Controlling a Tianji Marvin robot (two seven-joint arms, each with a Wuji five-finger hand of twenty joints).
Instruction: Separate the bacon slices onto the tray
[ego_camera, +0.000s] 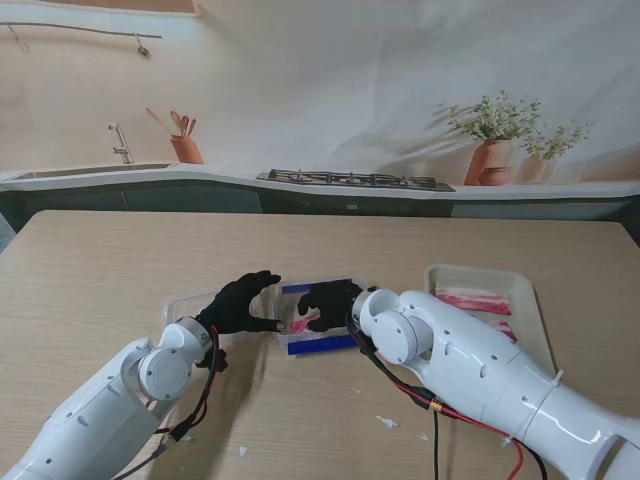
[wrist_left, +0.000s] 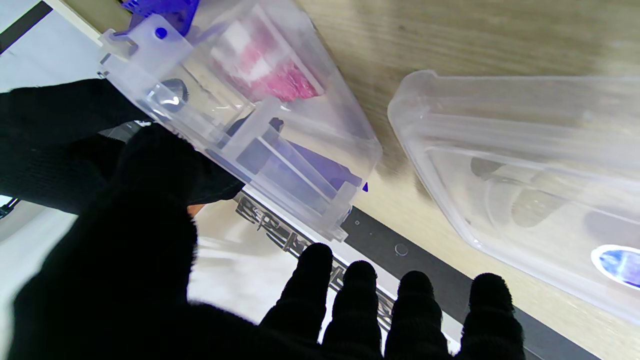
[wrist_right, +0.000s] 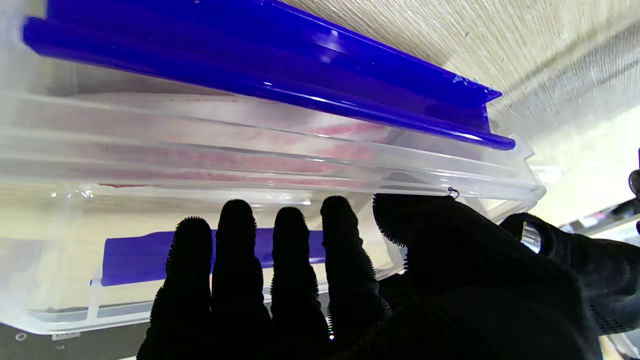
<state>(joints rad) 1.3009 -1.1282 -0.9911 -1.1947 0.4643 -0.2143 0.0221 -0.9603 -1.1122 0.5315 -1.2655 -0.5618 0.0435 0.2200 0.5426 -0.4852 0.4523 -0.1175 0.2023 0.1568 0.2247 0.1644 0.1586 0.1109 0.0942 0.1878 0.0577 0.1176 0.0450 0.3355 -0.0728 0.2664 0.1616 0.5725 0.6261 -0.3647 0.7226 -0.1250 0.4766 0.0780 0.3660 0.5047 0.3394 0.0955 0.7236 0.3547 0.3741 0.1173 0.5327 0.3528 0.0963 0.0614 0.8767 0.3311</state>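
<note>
While both hands met over the clear box, progress stood as follows:

Stage: early to middle, by judgement — some bacon already lay on the tray (ego_camera: 538, 320), more remained boxed.

Source: clear container with blue clips (ego_camera: 318, 318) at the worktop's (ego_camera: 100, 270) centre, just nearer to me than mid-table; pink bacon slices (wrist_left: 272, 75) seen through its wall in the left wrist view.

Tray: white, on the right side of the worktop, well apart from the container; carried pink slices (ego_camera: 472, 299) near its far end and another patch closer in, partly hidden by the right arm.

Left hand (ego_camera: 240, 302): black-gloved, at the container's left edge, thumb against the clear wall, four fingers (wrist_left: 410, 305) spread and free — gripped nothing, seemed only to brace the box.

Right hand (ego_camera: 328, 303): black-gloved, reached over the container's opening; fingers (wrist_right: 290, 260) extended side by side along the inner wall, thumb at the rim; whether a slice was pinched — could not tell.

Lid: clear plastic lid (ego_camera: 192, 305) lay on the worktop left of the container, just beside it, partly under the left arm.

Done: box opened, a few slices laid out.

Left: lifting the remaining slices out and spacing them on the tray's bare part.

Risk: slices looked stacked, likely to cling and come up together.
</note>
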